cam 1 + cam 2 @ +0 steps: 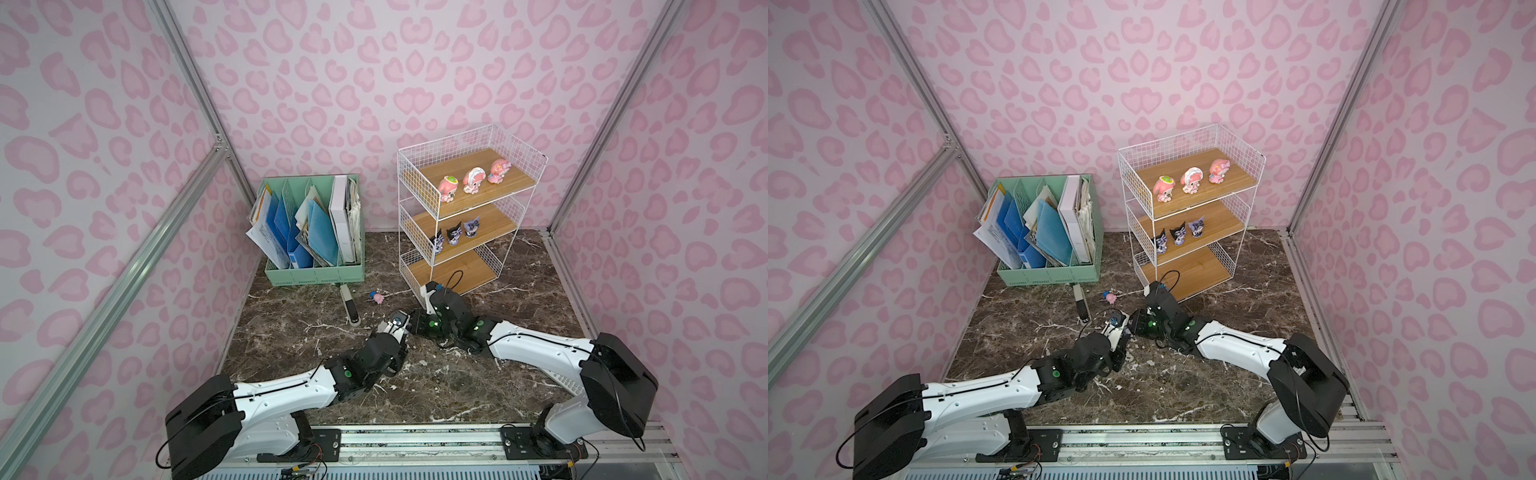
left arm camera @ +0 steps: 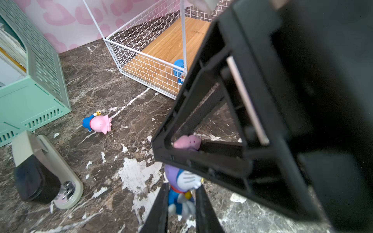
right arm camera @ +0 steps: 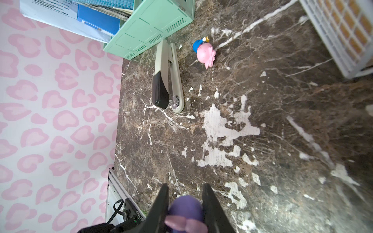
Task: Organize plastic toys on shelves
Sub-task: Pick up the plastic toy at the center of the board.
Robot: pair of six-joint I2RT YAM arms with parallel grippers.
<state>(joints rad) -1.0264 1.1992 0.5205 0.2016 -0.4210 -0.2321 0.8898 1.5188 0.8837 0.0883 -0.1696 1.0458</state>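
Clamps the purple-headed figurine point(image 2: 182, 179) by its blue body in the left gripper point(image 2: 181, 187), over the table point(image 1: 291, 340), just in front of the shelves point(image 1: 419, 189). Brackets the purple head closely on both sides with the right gripper point(image 3: 185, 186); cannot tell whether that grip bites or only flanks. Shows three pink figurines point(image 1: 473, 178) on the top board, three black ones point(image 1: 454, 233) on the middle board, a blue figurine point(image 2: 179, 70) at the near corner of the lowest, partly hidden. Has a pink-headed figurine point(image 2: 100, 124) lying on its side on the table, between stapler point(image 2: 46, 171) and shelves.
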